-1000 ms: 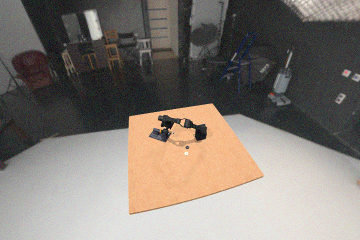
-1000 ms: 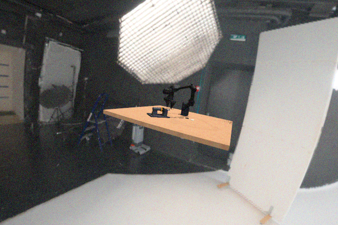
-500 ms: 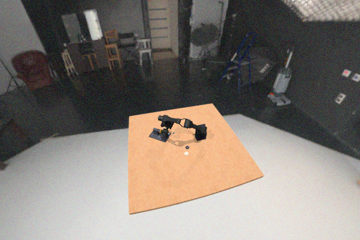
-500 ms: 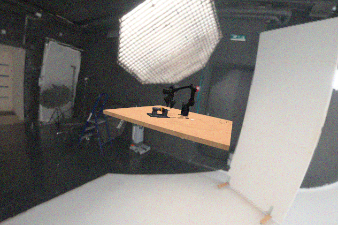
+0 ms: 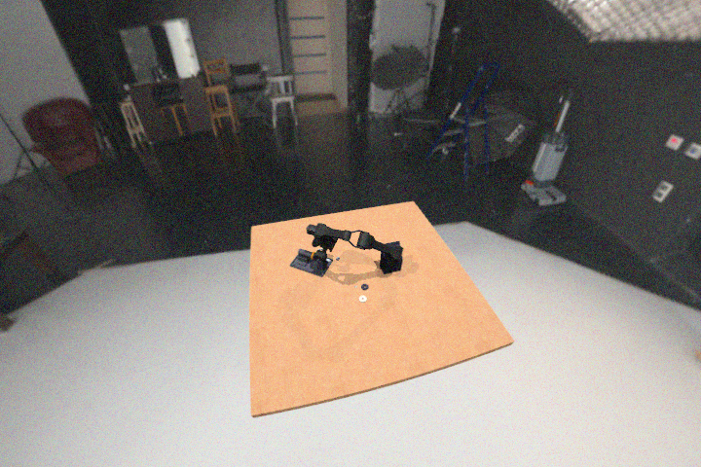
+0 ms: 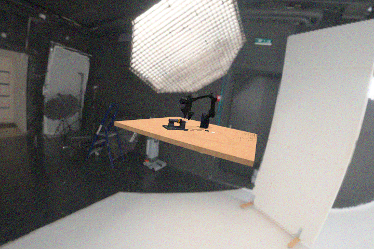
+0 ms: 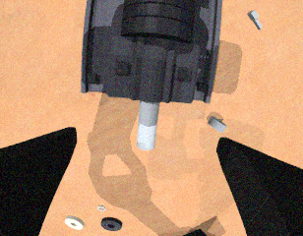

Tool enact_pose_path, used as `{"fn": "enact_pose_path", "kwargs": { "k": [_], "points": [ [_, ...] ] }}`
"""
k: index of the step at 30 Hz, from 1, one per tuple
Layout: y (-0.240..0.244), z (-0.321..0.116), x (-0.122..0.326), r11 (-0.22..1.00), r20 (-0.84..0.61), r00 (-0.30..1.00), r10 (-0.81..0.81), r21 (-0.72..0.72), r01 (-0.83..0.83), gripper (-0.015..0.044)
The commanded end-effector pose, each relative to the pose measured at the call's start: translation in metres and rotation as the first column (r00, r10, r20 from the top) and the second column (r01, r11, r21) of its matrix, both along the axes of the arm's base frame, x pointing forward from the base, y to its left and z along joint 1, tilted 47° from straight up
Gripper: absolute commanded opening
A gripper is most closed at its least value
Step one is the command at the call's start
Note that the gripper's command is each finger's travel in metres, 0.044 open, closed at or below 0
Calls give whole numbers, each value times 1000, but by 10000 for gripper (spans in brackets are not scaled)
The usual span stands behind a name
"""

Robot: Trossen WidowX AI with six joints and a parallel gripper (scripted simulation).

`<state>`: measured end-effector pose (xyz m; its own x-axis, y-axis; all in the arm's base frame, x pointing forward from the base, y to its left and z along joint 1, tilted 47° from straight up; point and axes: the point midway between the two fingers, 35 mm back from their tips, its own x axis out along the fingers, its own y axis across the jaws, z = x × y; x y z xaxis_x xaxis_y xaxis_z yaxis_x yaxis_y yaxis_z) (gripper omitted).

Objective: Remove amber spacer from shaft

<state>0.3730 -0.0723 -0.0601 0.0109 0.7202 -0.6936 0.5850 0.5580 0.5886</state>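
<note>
The dark fixture (image 5: 319,269) (image 6: 170,127) (image 7: 142,79) stands on the table, with a black ribbed cylinder (image 7: 158,20) (image 6: 172,120) above its base. The amber spacer (image 5: 313,256) (image 6: 178,120) sits on the fixture between dark parts, off the table; it is hidden in the wrist view. The light grey shaft (image 7: 148,120) sticks out of the fixture's near end. My gripper (image 7: 150,141) (image 6: 188,118) is open and empty. In the wrist view its fingers are spread wide on either side of the shaft's outer end. Whether they are level with the shaft is unclear.
A white ring (image 5: 360,298) (image 6: 212,132) (image 7: 68,221) and a dark ring (image 5: 364,286) (image 6: 206,130) (image 7: 104,224) lie on the table (image 5: 362,352) (image 6: 211,143). Small grey pieces (image 7: 217,125) (image 7: 255,20) lie beside the fixture. The arm's base (image 5: 390,259) (image 6: 204,121) stands beyond the shaft end.
</note>
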Motion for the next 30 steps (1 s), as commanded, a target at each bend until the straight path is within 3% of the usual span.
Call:
{"fn": "enact_pose_path", "kwargs": {
  "k": [1,30],
  "points": [
    [0,0,0,1000,-2,1000,-5,3,5,440],
    [28,-26,1,1000,-2,1000,-5,4,5,440]
  ]
}}
